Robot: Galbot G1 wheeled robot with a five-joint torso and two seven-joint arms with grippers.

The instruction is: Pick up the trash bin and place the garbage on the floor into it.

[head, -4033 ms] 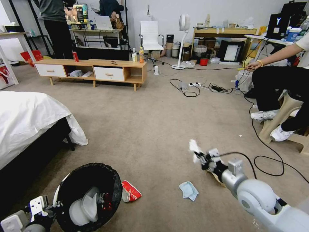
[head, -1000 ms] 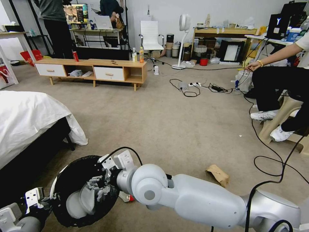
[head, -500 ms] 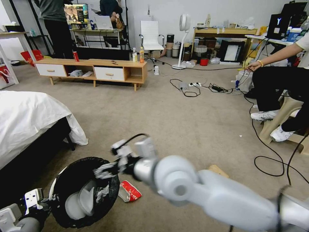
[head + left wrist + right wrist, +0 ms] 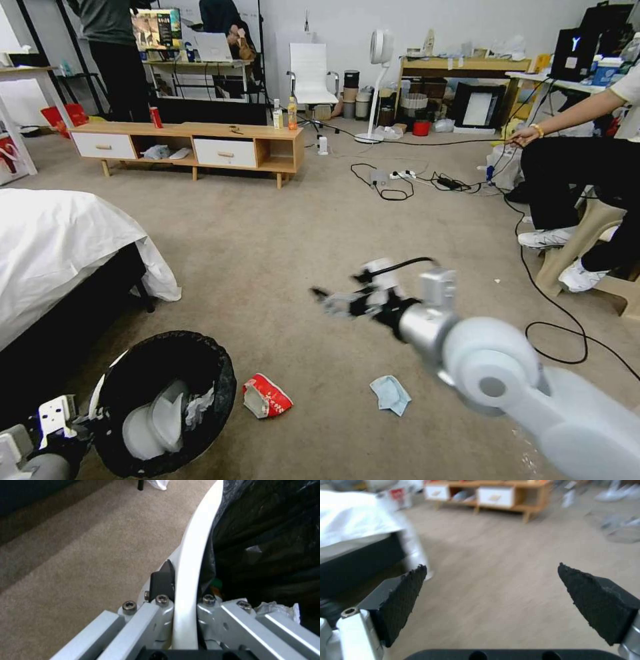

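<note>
Two grippers share work: left gripper [image 4: 185, 610] clamps the trash bin [image 4: 220, 373] rim, steadying it beside the snack packet [image 4: 267, 395], while right gripper [image 4: 333, 300] hangs open, empty.

trash bin [image 4: 107, 393] – white, black liner; snack packet [image 4: 267, 396] – red-white; mask [image 4: 390, 393] – light blue

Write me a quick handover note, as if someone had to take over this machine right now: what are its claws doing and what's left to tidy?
Left gripper: shut on the rim of the round white plastic trash bin with the black bag liner, at the robot's lower left.
Right gripper: open, empty, in the air over the beige carpet floor.
Done: white tissue lies inside the bin.
Left: red-white snack packet beside the bin and light blue mask are on the carpet.
</note>
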